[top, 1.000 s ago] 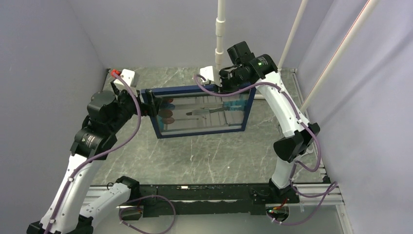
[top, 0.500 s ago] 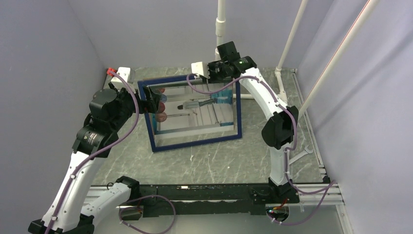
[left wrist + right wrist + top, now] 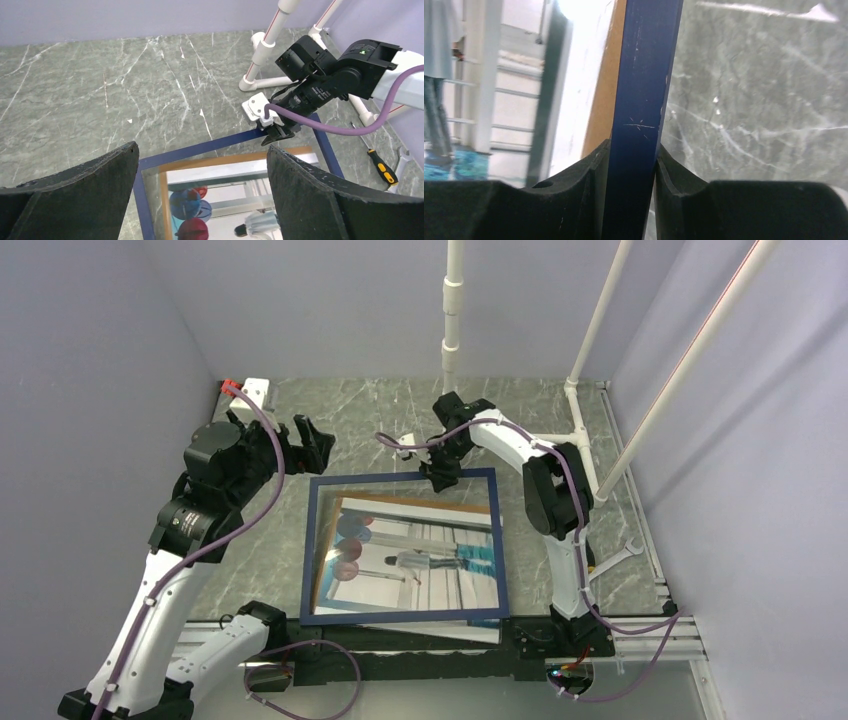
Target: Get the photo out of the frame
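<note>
Your right gripper (image 3: 440, 478) has its fingers (image 3: 574, 195) closed narrowly on the far bar of the frame (image 3: 400, 618). The right wrist view shows the navy bar pinched between both pads, with marbled counter (image 3: 400, 425) on one side of the bar and the print on the other. The frame lies in the middle of the counter, and its near bar reaches the black rail by the arm bases. You cannot tell from above whether the far edge rests on the counter or is lifted a little. The photo (image 3: 420, 560) is out of the frame and lies askew beneath it. A brown strip of its backing shows along the far and left edges, and a white strip pokes out past the near bar. Your left gripper (image 3: 312, 438) is apart from the frame, above the counter beyond the frame's far left corner. Its fingers (image 3: 90, 185) are spread wide and hold nothing. The left wrist view looks between them at the frame's far left corner and the red and blue balls in the print. A wrench (image 3: 620, 558) and a screwdriver (image 3: 382, 170) lie on the counter to the right, well away from the frame.
</note>
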You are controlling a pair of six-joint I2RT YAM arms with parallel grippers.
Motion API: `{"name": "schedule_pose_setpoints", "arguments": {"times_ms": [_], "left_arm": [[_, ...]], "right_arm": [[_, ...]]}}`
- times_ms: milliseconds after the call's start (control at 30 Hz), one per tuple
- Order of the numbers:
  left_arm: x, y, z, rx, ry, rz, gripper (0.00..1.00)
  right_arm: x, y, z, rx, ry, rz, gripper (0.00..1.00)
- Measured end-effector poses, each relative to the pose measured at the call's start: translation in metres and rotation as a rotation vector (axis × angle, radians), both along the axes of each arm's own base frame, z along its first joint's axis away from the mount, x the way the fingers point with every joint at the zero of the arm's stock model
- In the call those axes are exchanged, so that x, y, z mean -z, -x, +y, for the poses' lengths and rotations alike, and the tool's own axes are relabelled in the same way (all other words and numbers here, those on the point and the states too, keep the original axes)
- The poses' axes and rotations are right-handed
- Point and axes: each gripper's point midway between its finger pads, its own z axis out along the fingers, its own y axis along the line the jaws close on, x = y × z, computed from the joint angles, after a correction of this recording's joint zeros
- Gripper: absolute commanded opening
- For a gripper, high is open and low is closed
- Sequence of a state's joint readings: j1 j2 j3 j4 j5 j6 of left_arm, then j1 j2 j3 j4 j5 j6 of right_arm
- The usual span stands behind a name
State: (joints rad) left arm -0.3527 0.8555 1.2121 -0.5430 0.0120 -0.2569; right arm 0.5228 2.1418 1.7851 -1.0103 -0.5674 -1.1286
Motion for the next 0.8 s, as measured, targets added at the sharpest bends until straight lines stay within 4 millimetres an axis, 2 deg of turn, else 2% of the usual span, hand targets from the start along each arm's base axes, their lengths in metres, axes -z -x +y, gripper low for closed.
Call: {"name": "schedule_pose_setpoints", "arguments": {"times_ms": [67, 333, 367, 400, 433, 467, 500, 667, 800], "left_arm": [[0.000, 0.001, -0.001, 0.006, 0.001, 0.002, 0.99], [0.002, 0.002, -0.001, 0.010, -0.002, 0.010, 0.99], [0.004, 0.002, -0.001, 0.012, -0.003, 0.015, 0.99], [0.005, 0.003, -0.002, 0.016, -0.003, 0.019, 0.99], [0.006, 0.003, -0.002, 0.018, -0.003, 0.025, 0.99], [0.010, 0.003, -0.003, 0.023, -0.003, 0.033, 0.99], [0.013, 0.004, -0.004, 0.026, -0.001, 0.043, 0.99], [0.054, 0.008, -0.008, 0.043, -0.010, 0.162, 1.00], [0.076, 0.012, -0.010, 0.052, -0.014, 0.236, 0.99]], "right_arm": [[0.011, 0.002, -0.007, 0.015, 0.024, 0.015, 0.00], [0.021, -0.005, -0.006, 0.040, 0.010, -0.006, 0.00], [0.021, -0.005, -0.007, 0.045, 0.011, -0.002, 0.03], [0.022, -0.005, -0.006, 0.053, 0.010, -0.001, 0.15], [0.021, -0.007, -0.006, 0.062, 0.007, -0.002, 0.47], [0.022, -0.008, -0.005, 0.073, 0.004, -0.004, 0.86], [0.023, -0.010, -0.004, 0.091, 0.002, -0.004, 0.98], [0.028, -0.019, -0.006, 0.229, 0.037, -0.007, 1.00], [0.005, -0.022, -0.011, 0.378, 0.033, -0.048, 1.00]]}}
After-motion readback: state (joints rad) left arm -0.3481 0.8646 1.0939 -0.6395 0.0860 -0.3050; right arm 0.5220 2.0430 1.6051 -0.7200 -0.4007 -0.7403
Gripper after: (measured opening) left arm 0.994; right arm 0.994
